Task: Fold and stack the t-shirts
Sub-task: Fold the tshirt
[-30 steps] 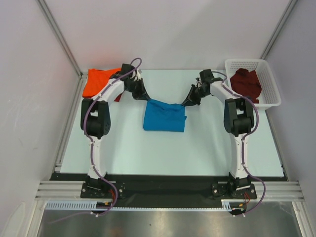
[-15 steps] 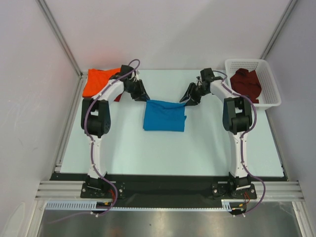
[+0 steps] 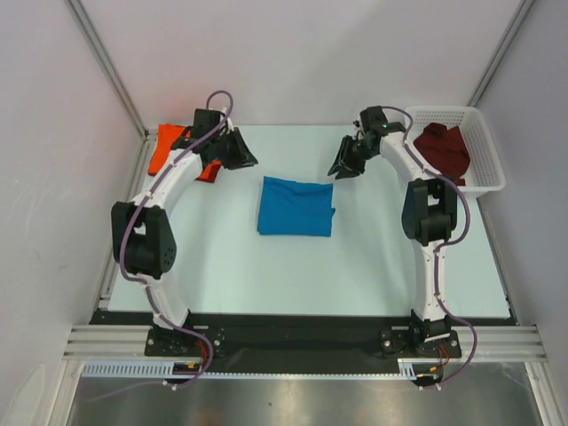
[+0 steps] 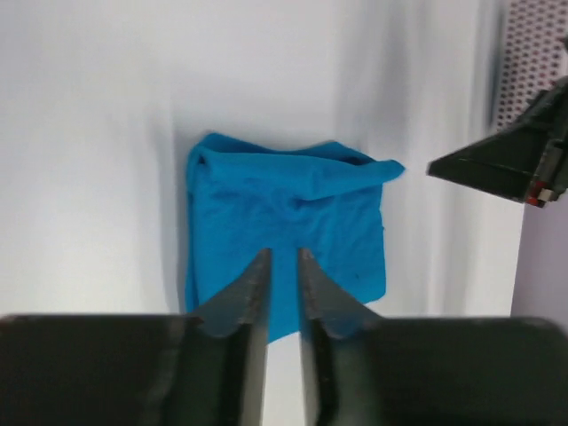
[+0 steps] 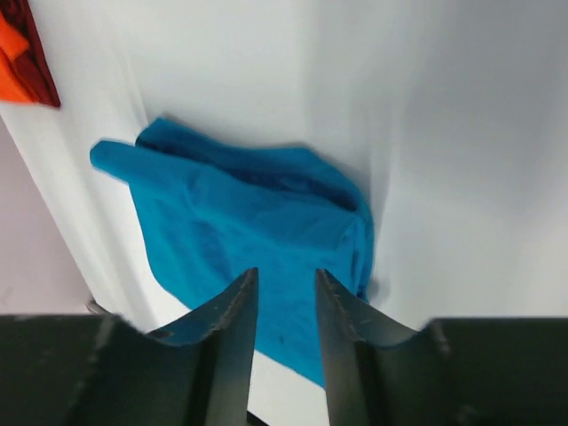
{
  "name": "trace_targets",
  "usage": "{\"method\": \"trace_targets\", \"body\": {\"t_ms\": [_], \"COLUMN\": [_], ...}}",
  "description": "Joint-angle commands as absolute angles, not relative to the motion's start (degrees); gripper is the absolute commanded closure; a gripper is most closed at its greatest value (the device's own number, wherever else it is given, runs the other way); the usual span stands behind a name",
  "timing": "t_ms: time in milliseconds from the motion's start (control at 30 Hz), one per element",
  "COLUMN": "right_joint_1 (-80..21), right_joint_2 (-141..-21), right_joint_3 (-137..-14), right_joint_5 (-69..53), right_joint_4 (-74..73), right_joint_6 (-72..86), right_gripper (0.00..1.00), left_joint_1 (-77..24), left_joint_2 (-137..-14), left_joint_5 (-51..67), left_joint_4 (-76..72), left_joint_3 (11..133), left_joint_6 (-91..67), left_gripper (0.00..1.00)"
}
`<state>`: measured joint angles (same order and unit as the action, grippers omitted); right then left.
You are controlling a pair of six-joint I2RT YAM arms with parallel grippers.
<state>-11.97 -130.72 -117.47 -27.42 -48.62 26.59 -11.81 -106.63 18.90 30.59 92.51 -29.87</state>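
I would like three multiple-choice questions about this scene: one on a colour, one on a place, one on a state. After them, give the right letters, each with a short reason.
1. What colour is the shirt in the white basket? A dark red; B blue; C green.
2. Where does the blue t-shirt lie? A in the basket; B flat on the table, in its middle; C on the floor.
3. How is the left gripper? A open and empty; B shut on the blue t-shirt; C shut on the basket rim.

1 A: dark red cloth lies in the basket.
2 B: it lies folded mid-table.
3 A: its wrist view shows the jaws apart, nothing between.
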Motion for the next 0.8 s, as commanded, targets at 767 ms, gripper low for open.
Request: {"method": "trace_targets", "body": {"t_ms": [767], "right_joint_1": [-14.9], "right_joint_2": [-133.9], "right_joint_3": [-108.5], "right_joint_5": [-36.2], "right_joint_4": [-33.0], "right_joint_6": [36.6], "right_gripper": [1.0], "left_joint_1": [-15.8], "left_joint_2": [-126.7], "left_joint_5": [34.5], "left_joint_4": [19.5], "left_joint_3": [97.2], "left_joint_6": [-36.3], "left_gripper": [0.95]}}
